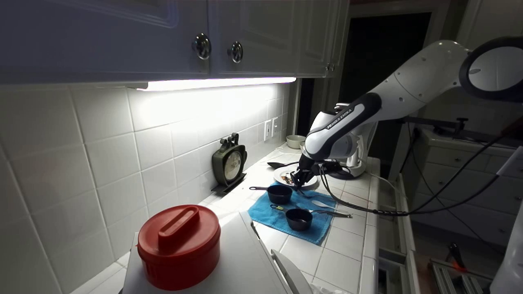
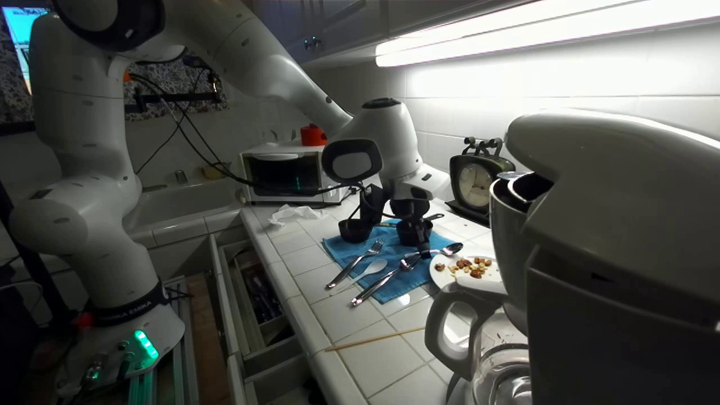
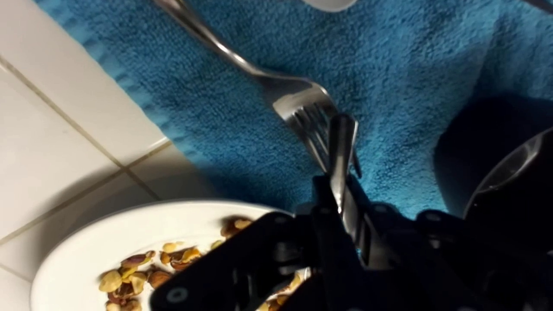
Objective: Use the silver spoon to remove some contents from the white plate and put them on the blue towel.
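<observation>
Pinching the silver spoon [image 2: 453,248] by its handle with our gripper [image 3: 340,195], we should slip it low beneath the nuts [image 2: 477,271] on the white plate [image 3: 73,268], then carry it level (no jolts) to the blue towel [image 3: 389,73].

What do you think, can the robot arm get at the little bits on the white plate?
Probably yes. The gripper holds the silver spoon near the white plate, the little bits lie uncovered, and nothing seems to stand between.

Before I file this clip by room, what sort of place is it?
Probably a kitchen: it has a sink, cabinets above a tiled counter, and a plate of what look like nuts.
</observation>
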`<state>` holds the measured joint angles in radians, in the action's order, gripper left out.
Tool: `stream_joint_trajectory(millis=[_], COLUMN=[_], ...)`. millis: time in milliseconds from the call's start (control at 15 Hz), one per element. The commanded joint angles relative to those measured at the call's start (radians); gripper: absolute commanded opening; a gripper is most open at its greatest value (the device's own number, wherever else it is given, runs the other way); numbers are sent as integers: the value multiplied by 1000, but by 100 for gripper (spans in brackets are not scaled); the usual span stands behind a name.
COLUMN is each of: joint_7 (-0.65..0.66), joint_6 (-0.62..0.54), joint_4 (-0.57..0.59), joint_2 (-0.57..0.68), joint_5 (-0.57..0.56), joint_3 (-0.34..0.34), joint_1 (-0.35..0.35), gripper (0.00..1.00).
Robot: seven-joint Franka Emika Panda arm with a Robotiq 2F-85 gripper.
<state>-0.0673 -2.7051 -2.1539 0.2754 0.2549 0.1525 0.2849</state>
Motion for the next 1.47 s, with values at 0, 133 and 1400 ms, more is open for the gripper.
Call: stream_joint_trajectory(millis=[0,133,1400], joint_7=[-5,-3,-44], joint_6=[42,58,603], joint_4=[10,10,59], joint_2=[-27,-41,-174], joint_5=[38,28,161], joint_3=[-15,-9,91], joint_1=[11,9,37], gripper=[7,7,7])
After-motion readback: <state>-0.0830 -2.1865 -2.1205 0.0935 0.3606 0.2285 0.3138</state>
